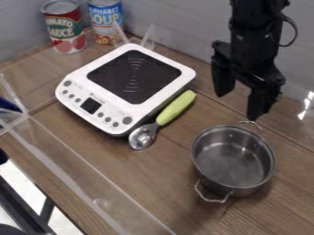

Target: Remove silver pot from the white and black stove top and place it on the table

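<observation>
The silver pot (233,158) stands upright on the brown wooden table (73,128), at the front right, with one loop handle facing the near edge. To its left, farther back, sits the white and black stove top (128,80) with nothing on its glass. My black gripper (241,95) hangs open above the table just behind the pot, pointing straight down. Nothing is between its fingers, and it is clear of the pot's rim.
A scoop with a green handle (168,116) lies between the stove and the pot. Two cans (83,25) stand at the back left by the wall. A clear plastic barrier (98,179) runs along the table's front edge.
</observation>
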{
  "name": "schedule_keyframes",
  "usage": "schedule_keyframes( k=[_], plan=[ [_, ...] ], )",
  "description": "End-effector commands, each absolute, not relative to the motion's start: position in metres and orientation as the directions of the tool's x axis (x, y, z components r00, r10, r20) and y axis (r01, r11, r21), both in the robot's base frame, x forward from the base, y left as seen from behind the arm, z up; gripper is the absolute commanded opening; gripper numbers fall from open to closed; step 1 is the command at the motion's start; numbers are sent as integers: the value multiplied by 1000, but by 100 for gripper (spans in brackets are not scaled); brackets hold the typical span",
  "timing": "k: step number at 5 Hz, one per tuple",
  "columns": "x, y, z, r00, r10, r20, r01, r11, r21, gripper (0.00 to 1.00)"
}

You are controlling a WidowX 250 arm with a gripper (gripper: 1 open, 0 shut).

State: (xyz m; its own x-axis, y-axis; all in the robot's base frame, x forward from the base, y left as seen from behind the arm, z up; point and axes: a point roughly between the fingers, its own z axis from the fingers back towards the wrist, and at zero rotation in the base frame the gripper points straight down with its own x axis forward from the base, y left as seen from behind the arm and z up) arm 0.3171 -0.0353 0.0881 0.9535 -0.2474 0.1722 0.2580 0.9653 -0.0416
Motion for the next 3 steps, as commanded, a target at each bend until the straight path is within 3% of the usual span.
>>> schedule_keyframes(
  k=[1, 3],
  plan=[
    [318, -32, 105, 943, -239, 231, 253, 967, -33, 100],
    [320, -28, 107, 941, -232, 246, 246, 969, -26, 100]
  ],
)
